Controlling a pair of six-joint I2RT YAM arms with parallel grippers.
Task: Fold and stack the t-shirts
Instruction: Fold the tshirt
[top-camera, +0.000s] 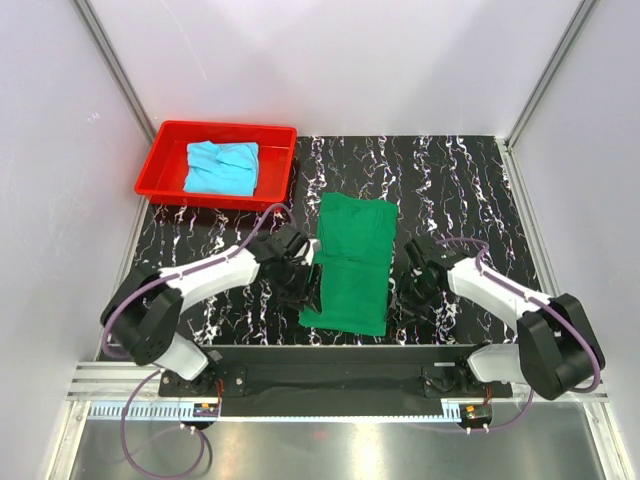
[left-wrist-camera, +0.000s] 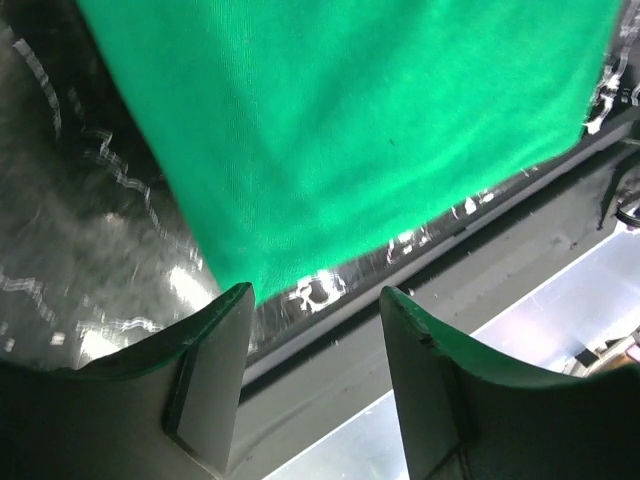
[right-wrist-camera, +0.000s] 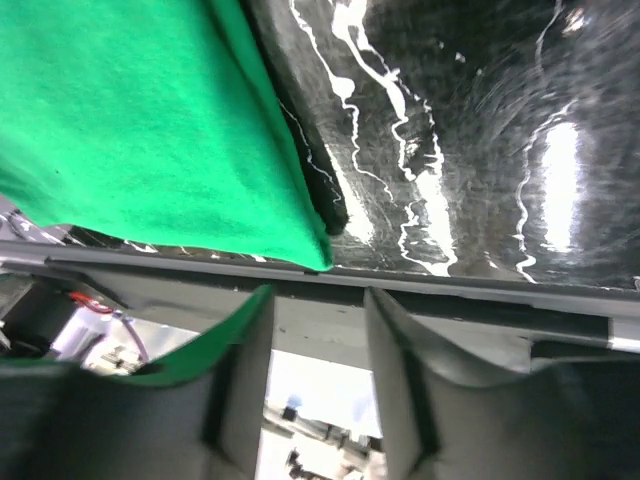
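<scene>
The dark green t-shirt (top-camera: 352, 262) lies as a long folded strip in the middle of the black marbled table. My left gripper (top-camera: 305, 280) is at its left edge near the front corner, and my right gripper (top-camera: 412, 285) stands just off its right edge. In the left wrist view the left gripper (left-wrist-camera: 315, 295) is open with nothing between its fingers, and the green cloth (left-wrist-camera: 350, 130) lies just beyond the tips. The right gripper (right-wrist-camera: 318, 295) is open too and holds nothing; the shirt's corner (right-wrist-camera: 130, 130) lies ahead of it to the left. The light cyan-blue t-shirt (top-camera: 222, 167) lies folded in the tray.
The red plastic tray (top-camera: 225, 126) stands at the table's back left corner. White walls with metal rails enclose the table on three sides. The arms' dark mounting bar (top-camera: 330, 365) runs along the near edge, just in front of the green shirt's front hem.
</scene>
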